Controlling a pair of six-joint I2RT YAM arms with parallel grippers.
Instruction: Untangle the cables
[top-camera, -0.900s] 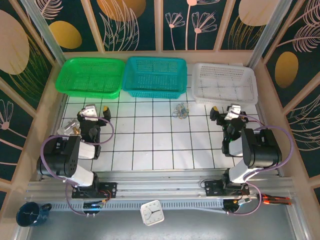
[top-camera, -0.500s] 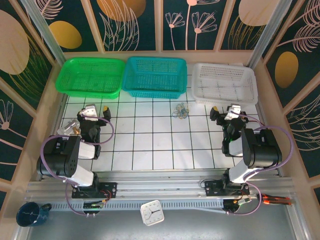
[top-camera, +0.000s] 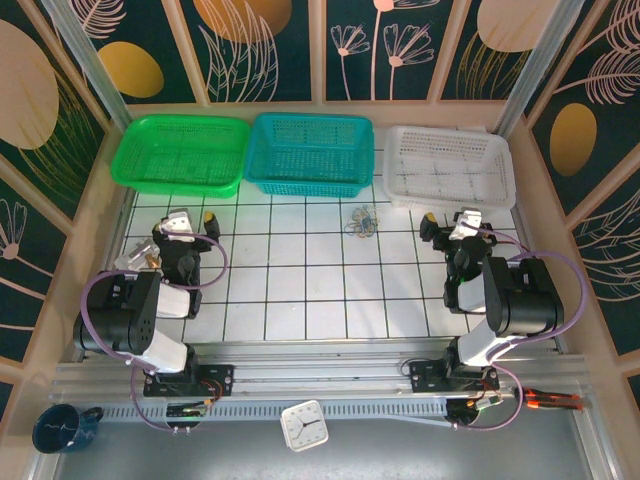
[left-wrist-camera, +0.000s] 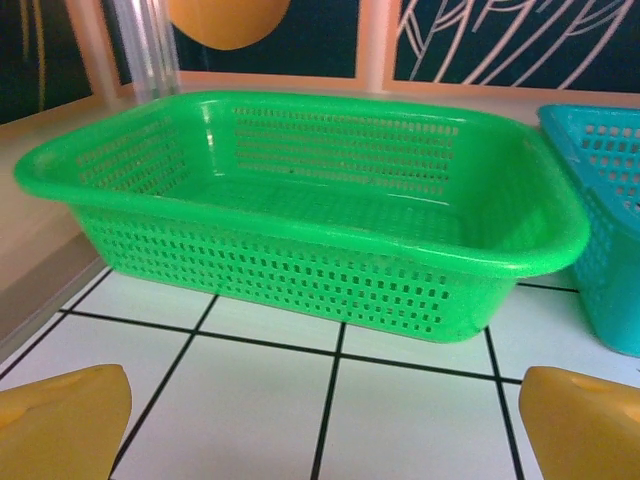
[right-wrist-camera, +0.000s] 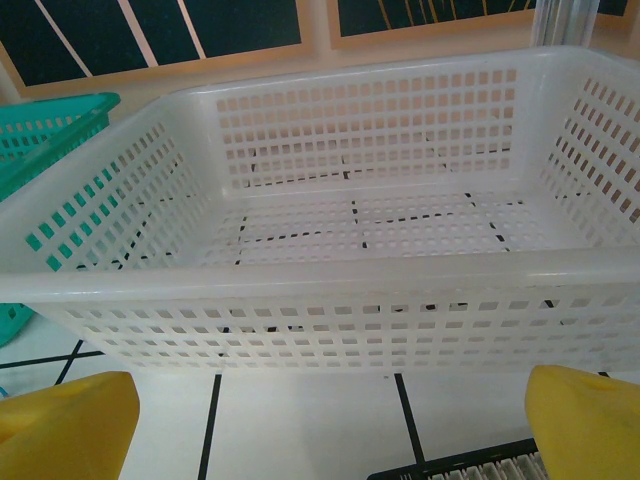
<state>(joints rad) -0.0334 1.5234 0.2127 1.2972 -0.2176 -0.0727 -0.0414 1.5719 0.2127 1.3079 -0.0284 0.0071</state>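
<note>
1. The cables (top-camera: 361, 221) lie bunched on the table (top-camera: 300, 290) at upper middle of the top view, just below the teal basket (top-camera: 310, 152). Best to approach from both sides and pinch separate loops, not the knot.
2. The left end effector (left-wrist-camera: 320, 430) and right end effector (right-wrist-camera: 330, 425) are released wide and empty. They sit low, facing the far baskets, well apart from the cables.

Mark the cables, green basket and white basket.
cables (top-camera: 362, 221), top external view, middle of the tangle.
green basket (left-wrist-camera: 300, 228), left wrist view, near rim.
white basket (right-wrist-camera: 320, 272), right wrist view, near rim.

Overhead camera looks down; low wrist cameras face green basket (left-wrist-camera: 300, 250), white basket (right-wrist-camera: 330, 310).
</note>
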